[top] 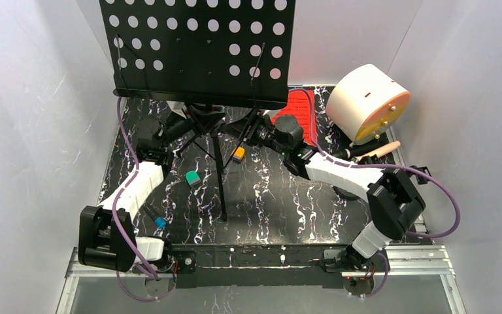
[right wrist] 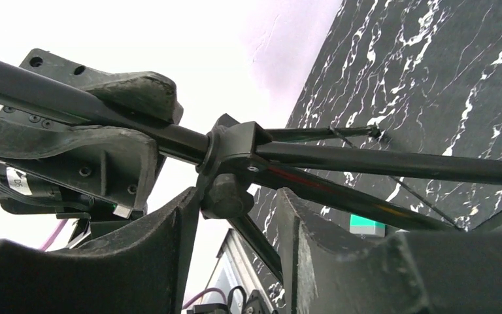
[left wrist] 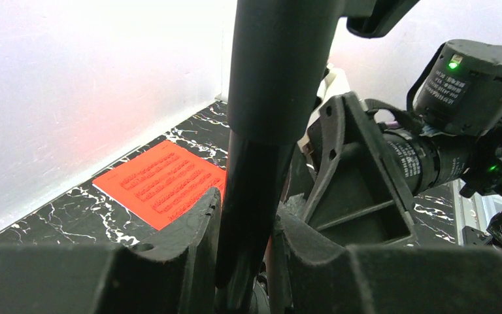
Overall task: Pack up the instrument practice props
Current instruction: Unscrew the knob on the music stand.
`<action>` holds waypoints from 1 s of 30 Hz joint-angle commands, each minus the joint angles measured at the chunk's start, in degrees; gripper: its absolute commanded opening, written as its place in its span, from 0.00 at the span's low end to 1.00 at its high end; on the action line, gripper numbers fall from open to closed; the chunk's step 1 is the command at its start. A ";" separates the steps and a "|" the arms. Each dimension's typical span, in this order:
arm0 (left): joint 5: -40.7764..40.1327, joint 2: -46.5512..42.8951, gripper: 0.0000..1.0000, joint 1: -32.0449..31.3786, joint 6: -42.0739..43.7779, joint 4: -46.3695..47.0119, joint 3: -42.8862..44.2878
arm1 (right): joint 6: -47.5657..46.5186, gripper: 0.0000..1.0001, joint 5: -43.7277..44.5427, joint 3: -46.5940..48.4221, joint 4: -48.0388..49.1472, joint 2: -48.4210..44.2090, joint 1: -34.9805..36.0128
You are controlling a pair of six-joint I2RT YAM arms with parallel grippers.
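I'm folding the music stand [top: 199, 49], upright at the back of the table [top: 268, 196]. My left tool [left wrist: 245, 229] is clamped on its pole [left wrist: 268, 72]. My right tool [right wrist: 235, 222] sits apart around the leg-hub knob [right wrist: 225, 193]. Next, I reckon, I close on that knob and loosen it.

White-and-black arms [top: 137, 186], purple cables [top: 123, 127]

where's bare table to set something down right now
Best: bare tabletop near centre, between the music rack's front leg and the right arm. Smaller patch between that leg and the left arm, near the teal block. Crowded around the tripod hub.
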 commanded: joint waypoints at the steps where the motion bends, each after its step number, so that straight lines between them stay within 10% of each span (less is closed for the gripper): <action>1: -0.24 -0.43 0.00 -0.72 -4.20 -4.96 0.98 | 6.07 0.52 -3.67 2.63 4.38 2.07 -0.14; 11: -0.24 -0.46 0.00 -0.72 -4.02 -5.22 1.05 | 10.00 0.26 -4.88 1.02 9.89 3.52 -0.81; 30: -0.24 -0.72 0.00 -0.68 -3.51 -5.82 1.07 | 14.72 0.46 -4.40 0.77 13.25 2.45 -1.91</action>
